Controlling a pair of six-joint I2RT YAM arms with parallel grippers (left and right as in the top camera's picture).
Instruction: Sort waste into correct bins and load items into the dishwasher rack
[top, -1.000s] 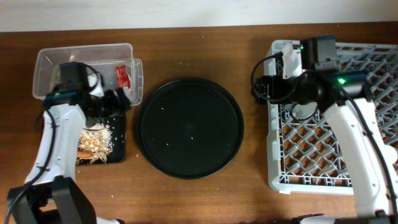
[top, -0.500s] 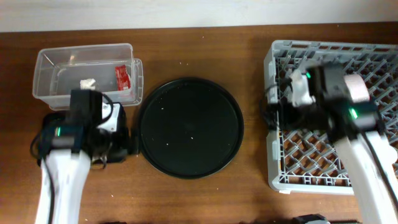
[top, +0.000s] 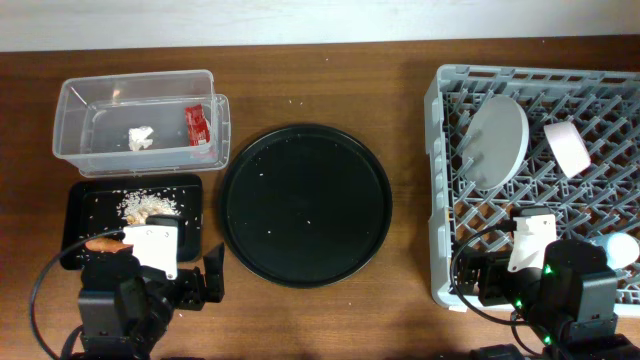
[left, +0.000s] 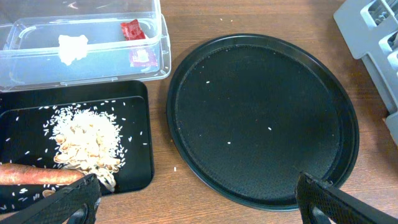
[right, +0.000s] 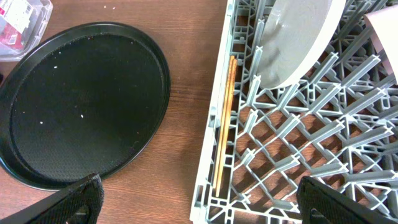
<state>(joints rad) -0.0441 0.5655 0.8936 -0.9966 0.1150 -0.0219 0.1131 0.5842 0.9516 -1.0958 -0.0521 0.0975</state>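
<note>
- Left gripper (left: 198, 183): fingers spread wide with nothing between them, over the near right corner of the shallow black tray (top: 305, 205).
- Right gripper (right: 199, 183): likewise spread wide and empty, over the near left corner of the dishwasher rack (top: 436, 180).
- Clear tub (top: 100, 125) sat at 10 o'clock from the round tray. It held the crumpled white tissue (top: 141, 137) and the red wrapper (top: 197, 124).
- Shallow black tray (top: 85, 215) lay just beside the tub, at its 6 o'clock. Rice and beige scraps (left: 87, 140) were piled on it, with the carrot (left: 37, 174) at its near edge.
- Rack stood at 3 o'clock from the round tray. The grey plate (top: 497, 140) stood tilted among the pegs.
- Bowl (top: 567, 147) lay on its side at 3 o'clock from the plate.
- Light-blue cup (top: 618, 247) was at 5 o'clock from the bowl, partly hidden.
- Chopsticks (right: 225, 124) lay inside the rack along its left wall.
</note>
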